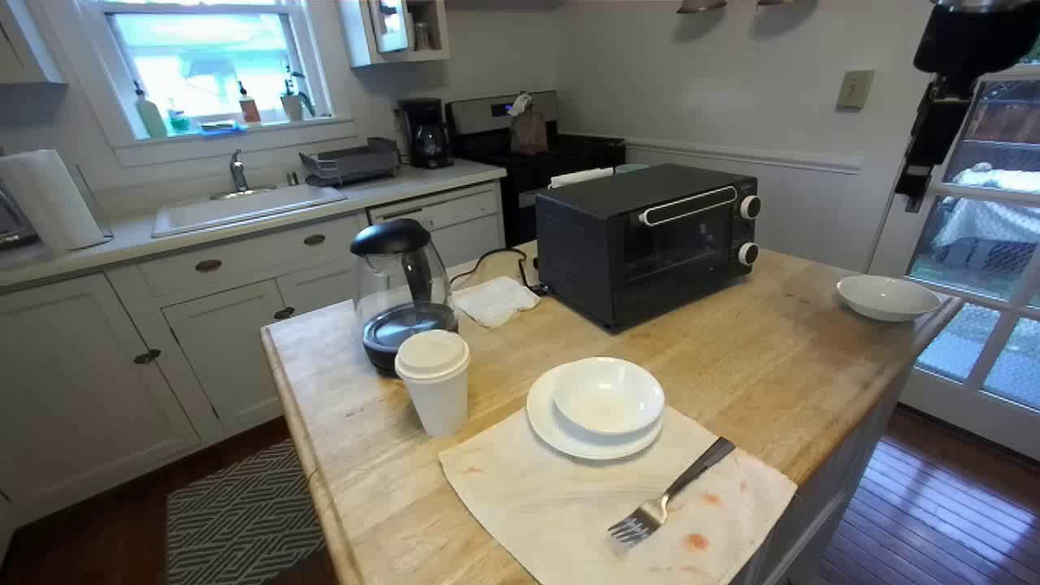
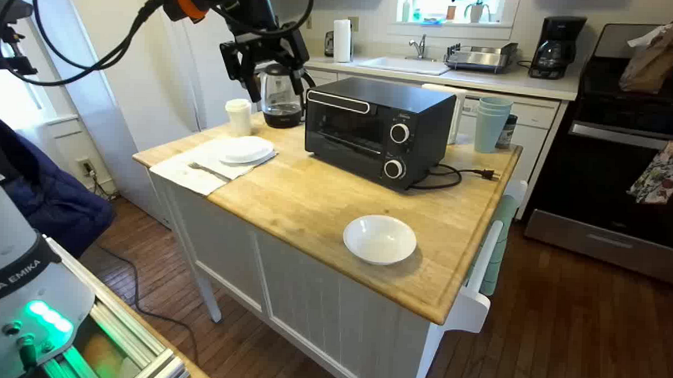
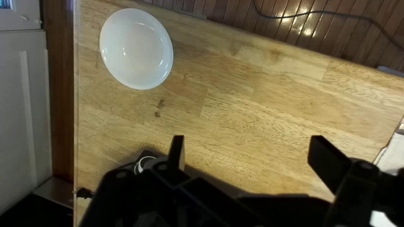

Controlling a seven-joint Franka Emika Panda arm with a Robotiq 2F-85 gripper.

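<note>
In an exterior view: your jaws hang high at the upper right, seen nearly edge-on, so you can't read the gap there. White bowl (image 1: 887, 299) sits upright at the right end of the bench (image 1: 772, 333); toaster oven (image 1: 650, 236) is to its left. Nearer, you've got a placemat (image 1: 520, 487) with a plate (image 1: 597, 446), a small bowl (image 1: 609, 396) on that plate, and a fork (image 1: 673, 491).

In an exterior view: jaws spread, pointing down, well above the bench. Kettle (image 2: 281, 110) shows behind them. White bowl is near right, close to the near edge; toaster oven is farther back.

Wrist view: jaws wide apart, pinching nothing, bench wood showing between them. White bowl is far left, well apart from them. A knob (image 3: 145, 161) of the toaster oven peeks out beside the jaw on the left.

My read: you're positioning in free air, no grasp made. Next move calls for a sideways shift before any descent: straight down you'd meet wood, and the toaster oven looks close on the left.
</note>
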